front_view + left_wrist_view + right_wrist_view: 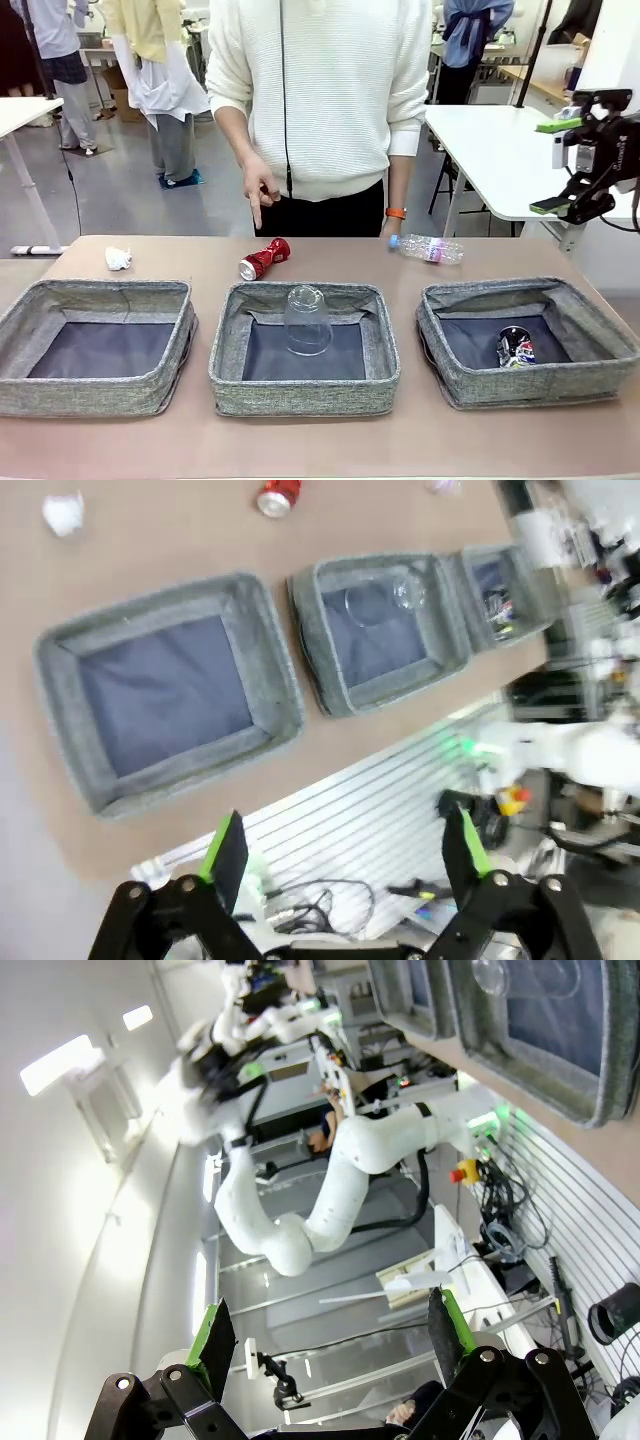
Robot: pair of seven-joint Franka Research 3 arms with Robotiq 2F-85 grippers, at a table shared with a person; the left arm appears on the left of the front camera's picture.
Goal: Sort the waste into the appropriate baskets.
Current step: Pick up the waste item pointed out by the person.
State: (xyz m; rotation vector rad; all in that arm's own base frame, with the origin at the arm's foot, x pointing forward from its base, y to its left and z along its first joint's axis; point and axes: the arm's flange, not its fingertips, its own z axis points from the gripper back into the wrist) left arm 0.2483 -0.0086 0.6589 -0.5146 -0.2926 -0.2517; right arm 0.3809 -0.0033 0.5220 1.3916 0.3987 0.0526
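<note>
Three grey baskets stand in a row: the left one [90,395] holds nothing, the middle one [300,395] holds a clear plastic cup [307,320] upside down, and the right one [520,385] holds a dark crushed can [515,348]. Behind them on the table lie a red soda can [265,258], a clear bottle [430,249] and a white paper wad [118,259]. My right gripper [555,165] hangs open, high at the far right. My left gripper [345,850] is open, high up on my side of the baskets, past the table's near edge.
A person in a white sweater stands at the far side, one hand [258,190] pointing down just above the red can. A white table [500,150] stands behind at the right. The right wrist view shows my left arm [330,1180] and a basket's wall [520,1060].
</note>
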